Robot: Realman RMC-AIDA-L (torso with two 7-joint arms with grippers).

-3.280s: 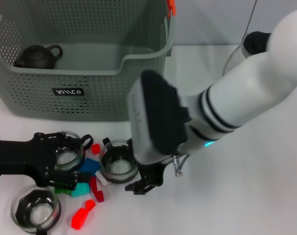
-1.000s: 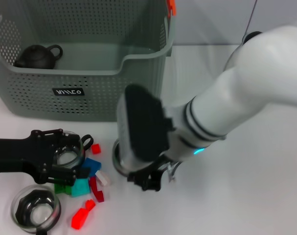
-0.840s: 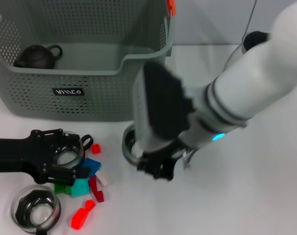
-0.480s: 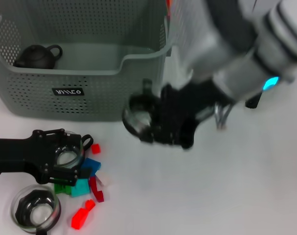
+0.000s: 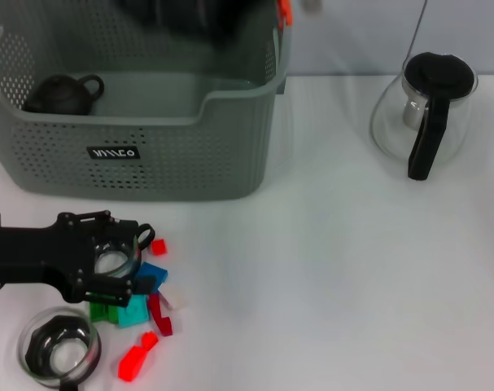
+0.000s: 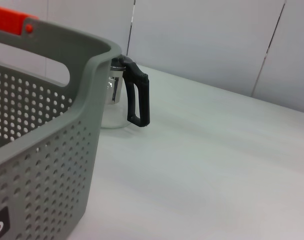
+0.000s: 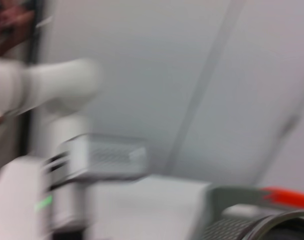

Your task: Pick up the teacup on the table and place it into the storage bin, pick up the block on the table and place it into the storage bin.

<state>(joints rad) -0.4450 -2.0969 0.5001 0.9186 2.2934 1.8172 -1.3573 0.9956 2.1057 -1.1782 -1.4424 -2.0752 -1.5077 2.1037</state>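
Hovering over the far rim of the large grey perforated plastic storage bin, the right gripper is seen in the head view only as a dark blur at the upper edge; it is nearly closed and most likely holds something. A rounded glass rim at the edge of the right wrist view may be a carried cup, but this is not certain. The bin's open mouth is judged to lie directly below this gripper, so a release would be a straight drop.

The left gripper, black, rests low on the white worktop around a clear glass teacup; its jaws are fully open. Small coloured blocks lie just beside it, and a second glass teacup sits nearer the front edge. A dark teapot lies inside the bin. A glass jug with black handle stands well apart to the right.

Against the picture 3.3 s ago, the right arm has left the worktop, and the third teacup beside the blocks is gone from its place.
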